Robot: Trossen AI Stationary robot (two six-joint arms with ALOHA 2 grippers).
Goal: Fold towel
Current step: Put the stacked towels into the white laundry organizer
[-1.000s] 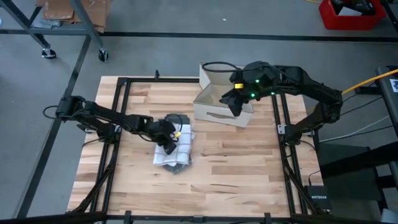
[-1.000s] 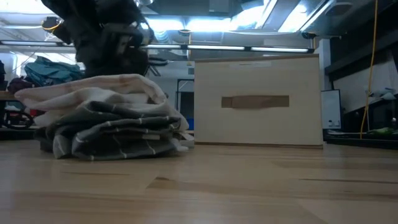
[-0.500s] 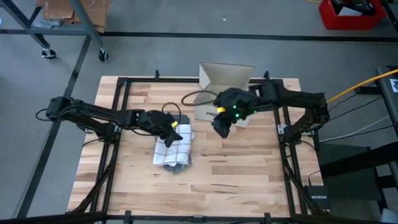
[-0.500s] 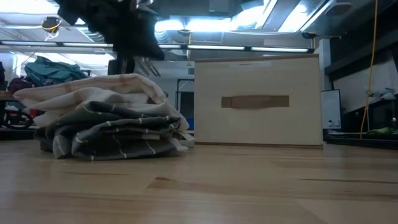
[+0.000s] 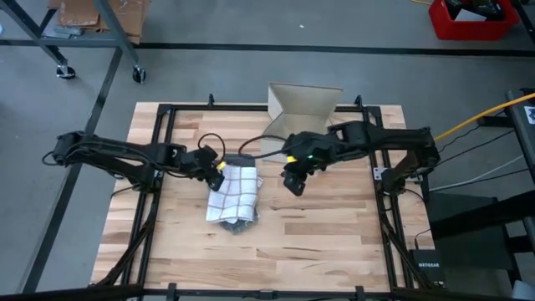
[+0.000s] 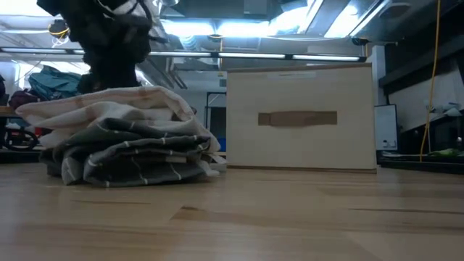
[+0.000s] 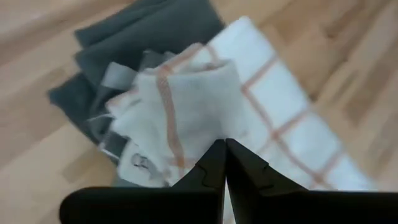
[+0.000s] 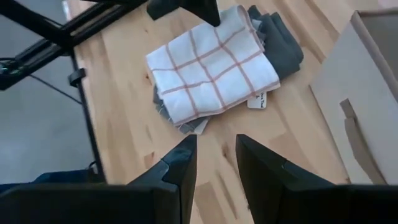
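Now your right pincer (image 5: 293, 186) has swung off the box (image 5: 303, 102) and hangs just right of the towel pile (image 5: 234, 194), jaws parted with nothing between them, while your left pincer (image 5: 214, 174) has backed off to the pile's left far corner, jaws pressed together and empty. You can read this as the checked towel (image 8: 211, 65) already folded: it lies as a neat rectangle on top of the grey towel (image 8: 280, 37), mid-counter (image 5: 318, 226) and left of centre, so both arms look to be between steps rather than mid-fold. From the left wrist, one corner of the checked towel (image 7: 186, 106) is bunched and turned up, which may want smoothing. In the low view the stack (image 6: 123, 145) shows only as edge-on layers, and you cannot count the folds or tell whether more than two cloths are there. The dark arm (image 6: 109, 43) above it is cut off by the frame, so its pincer cannot be judged from there.
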